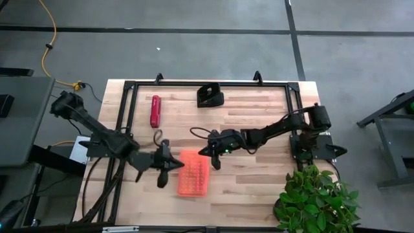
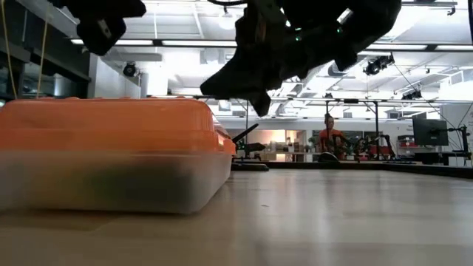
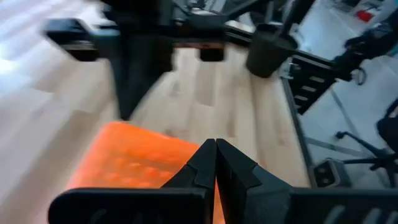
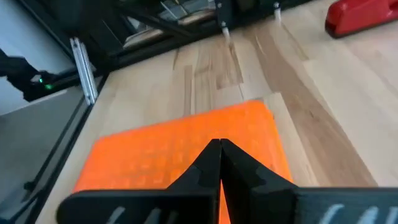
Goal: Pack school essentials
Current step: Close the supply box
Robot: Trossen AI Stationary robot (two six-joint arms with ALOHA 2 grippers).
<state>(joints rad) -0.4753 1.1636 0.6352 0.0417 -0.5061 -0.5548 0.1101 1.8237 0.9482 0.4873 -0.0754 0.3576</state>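
Overhead, closed orange case (image 1: 193, 173) on table (image 1: 259, 123).

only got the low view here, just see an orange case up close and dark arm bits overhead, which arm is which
Observer: From above, the left claw hangs by the left edge of the orange case; the right claw is at its far right corner.
Operator: claws open?
Observer: Both shut; each wrist view shows its fingers pressed together, empty.
Operator: anything else on the table
Observer: A red stapler-like bar lies at the far left and a black block sits at the far edge.
Operator: case lid?
Observer: Closed; its orange top is what both wrist cameras look down on.
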